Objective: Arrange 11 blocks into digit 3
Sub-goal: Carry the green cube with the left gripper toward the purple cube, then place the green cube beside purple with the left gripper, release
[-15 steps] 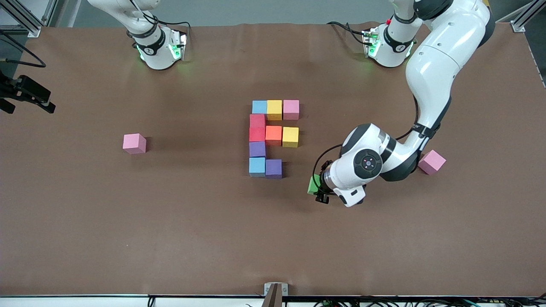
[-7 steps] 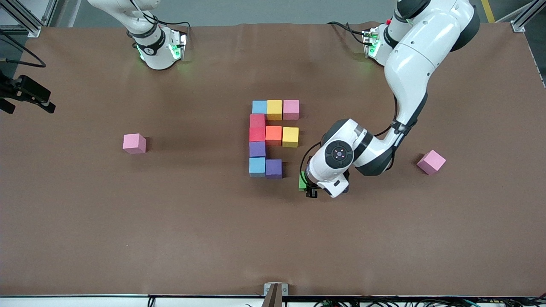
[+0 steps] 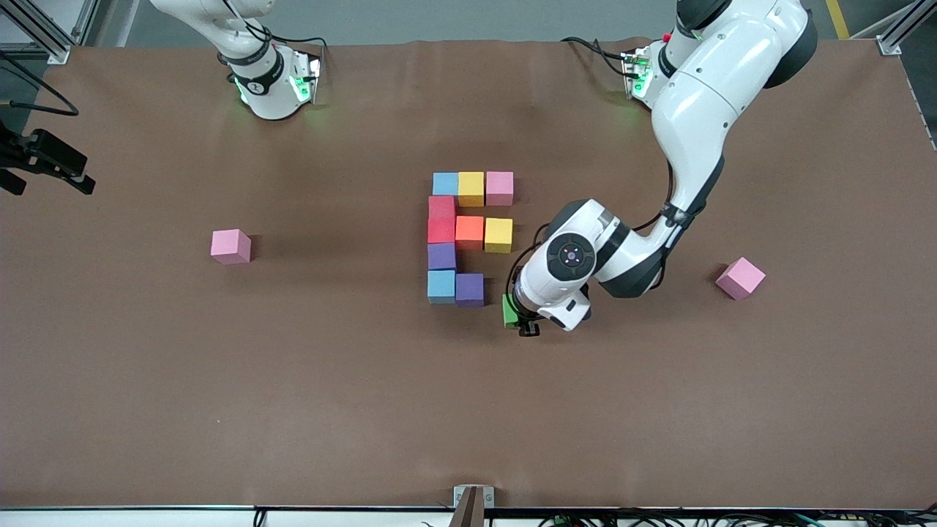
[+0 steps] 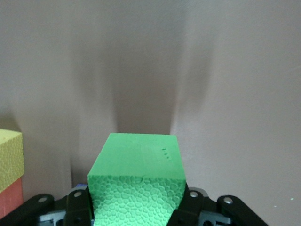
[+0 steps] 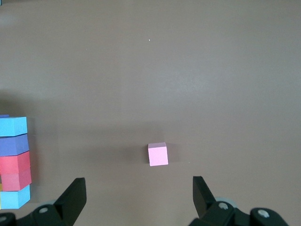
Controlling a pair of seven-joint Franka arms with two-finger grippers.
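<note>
Green block point(image 4: 136, 186): matt foam, its cut face pebbled with a cell-like texture (upper face smoother). Yellow block point(image 4: 9, 157): grainy, matt foam. Surface point(image 3: 293, 380): brown, matt covering, faintly creased along the robots' edge. Left arm point(image 3: 695, 102): glossy white plastic shell. Left pincer point(image 4: 136, 207): black matt plastic with metal screws.

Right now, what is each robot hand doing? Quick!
Left hand: closed on the green block, beside the purple block.
Right hand: open, holding nothing.
</note>
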